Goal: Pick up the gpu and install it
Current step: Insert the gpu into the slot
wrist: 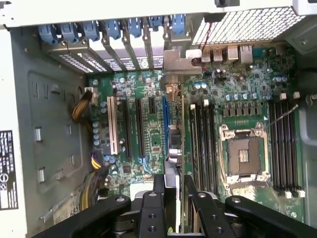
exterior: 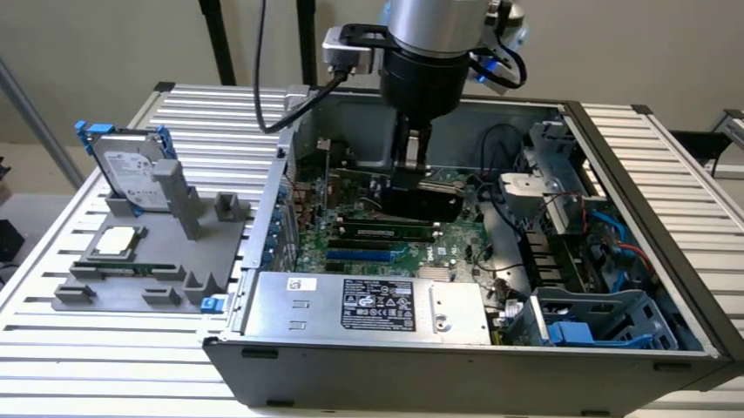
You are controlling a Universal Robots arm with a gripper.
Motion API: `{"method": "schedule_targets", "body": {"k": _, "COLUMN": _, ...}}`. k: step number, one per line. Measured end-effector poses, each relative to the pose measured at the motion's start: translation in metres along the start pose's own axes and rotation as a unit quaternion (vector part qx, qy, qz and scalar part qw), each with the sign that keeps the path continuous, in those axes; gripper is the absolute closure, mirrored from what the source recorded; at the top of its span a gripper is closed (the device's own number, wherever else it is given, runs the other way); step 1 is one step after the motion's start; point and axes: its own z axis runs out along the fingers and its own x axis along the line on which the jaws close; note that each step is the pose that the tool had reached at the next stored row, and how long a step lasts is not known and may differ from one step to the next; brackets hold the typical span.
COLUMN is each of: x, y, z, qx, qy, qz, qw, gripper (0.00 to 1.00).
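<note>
Black fingers (wrist: 159,184) of my gripper (wrist: 174,183) clamp the gpu (wrist: 175,144) upright over the green motherboard (wrist: 148,129) inside the open case (exterior: 465,374).

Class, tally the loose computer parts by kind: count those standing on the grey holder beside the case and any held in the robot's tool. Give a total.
Hard drive: 1
CPU chip: 1
RAM stick: 1
gpu, held in the tool: 1
Total: 4
</note>
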Motion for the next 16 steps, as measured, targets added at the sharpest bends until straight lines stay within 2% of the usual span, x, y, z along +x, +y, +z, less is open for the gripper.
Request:
{"method": "schedule_targets", "body": {"k": 8, "x": 0.003, "y": 0.0211, "z": 0.0154, "qx": 0.0, "qy": 0.0, "qz": -0.008, "qw": 1.0, "gripper": 0.73}}
{"method": "schedule_targets", "body": {"k": 13, "x": 0.008, "y": 0.0235, "z": 0.0245, "qx": -0.0006, "qy": -0.0052, "qz": -0.02, "qw": 0.9998, "gripper": 0.73}}
{"method": "schedule_targets", "body": {"k": 16, "x": 0.008, "y": 0.0269, "z": 0.03, "qx": -0.0008, "qy": -0.0064, "qz": -0.025, "qw": 0.9997, "gripper": 0.73}}
